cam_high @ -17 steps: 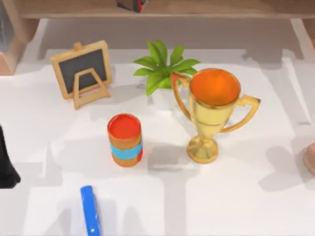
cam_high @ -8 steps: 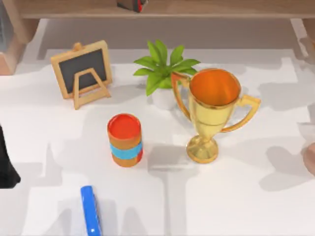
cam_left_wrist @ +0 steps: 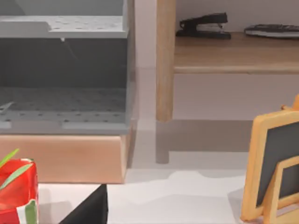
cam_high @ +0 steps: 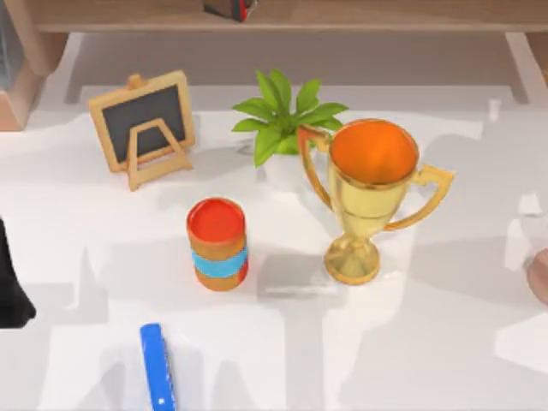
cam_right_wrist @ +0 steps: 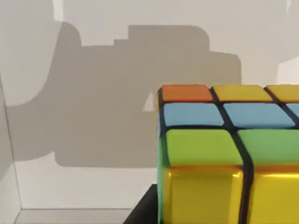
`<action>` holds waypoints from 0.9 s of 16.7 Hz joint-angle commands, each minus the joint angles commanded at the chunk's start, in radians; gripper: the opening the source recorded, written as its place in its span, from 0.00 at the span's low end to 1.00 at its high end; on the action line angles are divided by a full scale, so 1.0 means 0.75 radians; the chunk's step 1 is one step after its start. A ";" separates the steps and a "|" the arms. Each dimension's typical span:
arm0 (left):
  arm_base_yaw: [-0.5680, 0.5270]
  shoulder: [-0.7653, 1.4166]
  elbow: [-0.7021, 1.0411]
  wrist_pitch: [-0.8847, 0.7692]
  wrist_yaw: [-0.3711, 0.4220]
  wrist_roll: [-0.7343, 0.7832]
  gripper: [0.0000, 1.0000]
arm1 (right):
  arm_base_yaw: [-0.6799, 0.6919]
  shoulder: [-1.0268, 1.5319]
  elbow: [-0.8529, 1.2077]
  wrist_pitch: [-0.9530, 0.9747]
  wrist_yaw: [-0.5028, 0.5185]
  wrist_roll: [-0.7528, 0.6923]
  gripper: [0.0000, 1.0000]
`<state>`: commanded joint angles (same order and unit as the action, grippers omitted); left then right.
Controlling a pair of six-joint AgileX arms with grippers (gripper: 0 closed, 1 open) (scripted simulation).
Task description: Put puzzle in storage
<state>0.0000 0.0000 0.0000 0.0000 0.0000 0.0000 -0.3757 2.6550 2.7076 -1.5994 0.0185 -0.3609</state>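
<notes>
Puzzle cube point(cam_right_wrist: 229, 154): it is big and close in the right wrist view, in the lower right of that frame. Its squares are orange, yellow, blue and green. It is held up in the right gripper.
Right gripper: a dark tip point(cam_right_wrist: 142, 210) pokes in at the bottom of the right wrist view, just beside the cube. The jaws are closed on the cube.
Left arm point(cam_high: 13, 282): a black part sits at the left edge of the top view. You cannot tell how its jaws stand.
Storage bin point(cam_left_wrist: 65, 74): a grey box with little holes, in the upper left of the left wrist view, on a wooden base.
Gold trophy point(cam_high: 370, 197): right of middle in the top view, orange inside.
Red can point(cam_high: 217, 243): left of the trophy, with a blue band.
Green plant point(cam_high: 282, 116): behind the trophy, in a white pot.
Small chalkboard point(cam_high: 144, 127): upper left, on a wooden stand.
Blue marker point(cam_high: 156, 366): bottom of the top view, near the can.
Stapler point(cam_left_wrist: 202, 25): black, on the wooden shelf.
</notes>
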 joint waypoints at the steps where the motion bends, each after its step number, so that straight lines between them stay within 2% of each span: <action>1: 0.000 0.000 0.000 0.000 0.000 0.000 1.00 | -0.004 0.033 0.014 -0.001 -0.012 0.005 0.00; 7: 0.000 0.000 0.000 0.000 0.000 0.000 1.00 | -0.005 0.054 0.022 -0.001 -0.020 0.008 0.00; 15: 0.000 0.000 0.000 0.000 0.000 0.000 1.00 | -0.005 0.054 0.022 -0.001 -0.020 0.008 0.60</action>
<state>0.0000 0.0000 0.0000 0.0000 0.0000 0.0000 -0.3797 2.6955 2.7244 -1.6002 0.0032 -0.3546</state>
